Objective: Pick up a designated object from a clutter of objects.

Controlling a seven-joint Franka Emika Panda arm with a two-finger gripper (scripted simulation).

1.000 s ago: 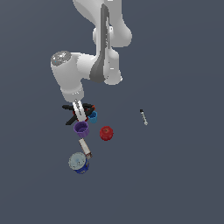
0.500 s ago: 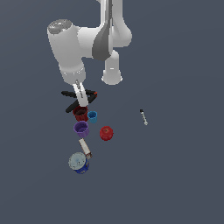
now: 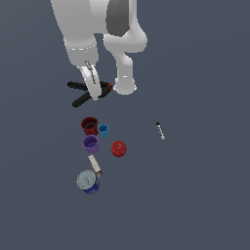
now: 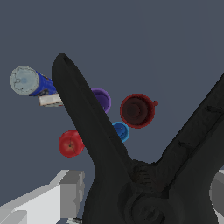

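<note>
The black spring clamp (image 3: 80, 93) hangs in the air above the clutter, its two long handles splayed toward the exterior view's left and its red-tipped jaws (image 3: 110, 86) toward the right. My gripper (image 3: 93, 92) is shut on the clamp at its middle, one white finger (image 3: 91, 80) crossing in front of it. In the wrist view the clamp (image 4: 109, 153) fills the picture, its handles spreading apart, with a white finger (image 4: 65, 194) beside it. The clutter lies well below.
Below sit a dark red cup (image 3: 90, 125), small blue cup (image 3: 103, 130), purple cup (image 3: 91, 144), red fruit (image 3: 118, 148), small box (image 3: 94, 165) and blue can (image 3: 88, 181). A thin black-and-white marker (image 3: 160, 131) lies apart at the exterior view's right.
My gripper has risen steadily with the clamp held in it, lifting it from among the cups to well above them. The other objects have stayed in place.
</note>
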